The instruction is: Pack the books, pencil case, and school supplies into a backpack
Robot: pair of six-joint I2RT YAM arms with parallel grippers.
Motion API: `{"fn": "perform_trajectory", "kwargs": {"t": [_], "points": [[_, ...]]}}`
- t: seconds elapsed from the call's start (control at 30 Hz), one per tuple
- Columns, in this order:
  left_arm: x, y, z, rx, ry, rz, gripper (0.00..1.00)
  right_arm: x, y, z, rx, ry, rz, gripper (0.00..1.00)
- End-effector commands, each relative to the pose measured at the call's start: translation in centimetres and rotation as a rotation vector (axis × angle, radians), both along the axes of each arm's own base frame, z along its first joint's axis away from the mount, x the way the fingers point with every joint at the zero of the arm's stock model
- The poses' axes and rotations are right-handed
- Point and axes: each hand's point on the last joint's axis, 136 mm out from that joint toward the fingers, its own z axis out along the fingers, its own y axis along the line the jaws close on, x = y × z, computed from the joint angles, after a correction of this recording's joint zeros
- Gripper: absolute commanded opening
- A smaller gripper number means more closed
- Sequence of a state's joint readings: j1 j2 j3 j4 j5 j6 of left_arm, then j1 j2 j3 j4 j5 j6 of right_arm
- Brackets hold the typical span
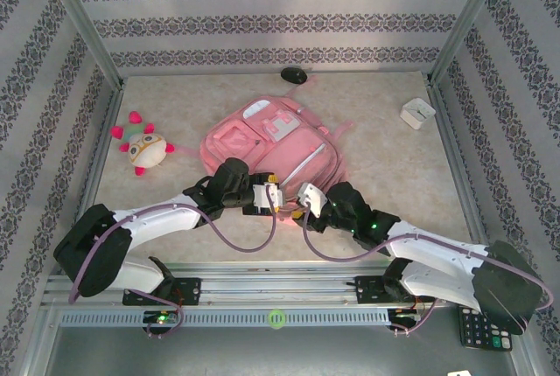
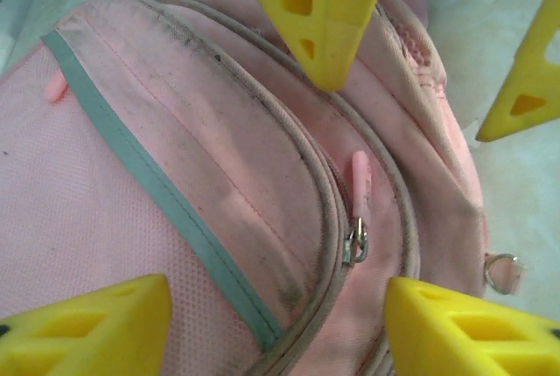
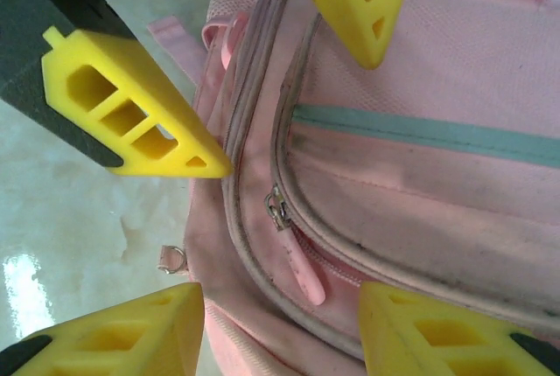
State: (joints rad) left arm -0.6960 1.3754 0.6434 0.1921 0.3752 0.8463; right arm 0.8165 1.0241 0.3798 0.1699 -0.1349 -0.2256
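The pink backpack (image 1: 262, 142) lies flat in the middle of the table, zipped pockets facing up. Both grippers hover over its near end, facing each other. My left gripper (image 1: 276, 197) (image 2: 280, 328) is open, its yellow fingers (image 2: 92, 328) wide apart over the backpack (image 2: 175, 219), just short of a metal zip slider with a pink pull (image 2: 360, 179). My right gripper (image 1: 303, 204) (image 3: 280, 334) is open too. It straddles a pink zip pull (image 3: 304, 267) on the backpack (image 3: 420, 192) without touching it. The books, pencil case and school supplies are out of view.
A plush toy (image 1: 144, 150) lies at the left, a small white box (image 1: 417, 113) at the back right, and a black oval object (image 1: 293, 75) by the back wall. A black calculator (image 1: 481, 330) sits off the table's near right corner. Metal frame posts flank the table.
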Motion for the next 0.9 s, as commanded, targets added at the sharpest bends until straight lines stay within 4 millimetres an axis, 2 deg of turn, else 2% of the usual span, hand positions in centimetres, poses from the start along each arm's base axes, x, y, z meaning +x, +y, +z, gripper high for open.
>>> {"fn": "perform_trajectory", "kwargs": {"t": [0.0, 0.1, 0.3, 0.33, 0.4, 0.5, 0.57, 0.73, 0.87], "points": [[1.1, 0.4, -0.2, 0.073, -0.093, -0.031, 0.68, 0.3, 0.7, 1.6, 0.030, -0.079, 0.019, 0.50], [1.7, 0.1, -0.4, 0.079, -0.136, -0.035, 0.68, 0.3, 0.4, 1.6, 0.034, -0.084, 0.012, 0.49], [1.6, -0.2, -1.7, 0.123, -0.143, -0.085, 0.64, 0.2, 0.1, 2.0, 0.066, -0.081, -0.012, 0.49], [1.8, -0.3, -1.7, 0.120, -0.154, -0.079, 0.63, -0.2, -0.4, 0.8, 0.051, -0.061, -0.017, 0.49], [2.0, -0.5, -1.7, 0.105, -0.175, -0.077, 0.59, -0.4, -0.5, 0.6, 0.058, -0.054, -0.021, 0.48], [2.4, -0.8, -1.9, 0.094, -0.194, -0.070, 0.51, -0.4, -0.8, 0.4, 0.069, -0.052, -0.035, 0.48], [2.7, -0.9, -1.8, 0.078, -0.206, -0.059, 0.41, -0.4, -0.9, 0.4, 0.069, -0.051, -0.037, 0.48], [2.4, -1.3, -1.6, 0.042, -0.181, -0.059, 0.10, -0.2, -1.1, 0.0, 0.059, -0.056, -0.047, 0.48], [1.3, -1.4, -1.5, 0.012, -0.100, -0.078, 0.02, 0.9, -1.2, -0.1, 0.053, -0.093, -0.086, 0.47]]}}
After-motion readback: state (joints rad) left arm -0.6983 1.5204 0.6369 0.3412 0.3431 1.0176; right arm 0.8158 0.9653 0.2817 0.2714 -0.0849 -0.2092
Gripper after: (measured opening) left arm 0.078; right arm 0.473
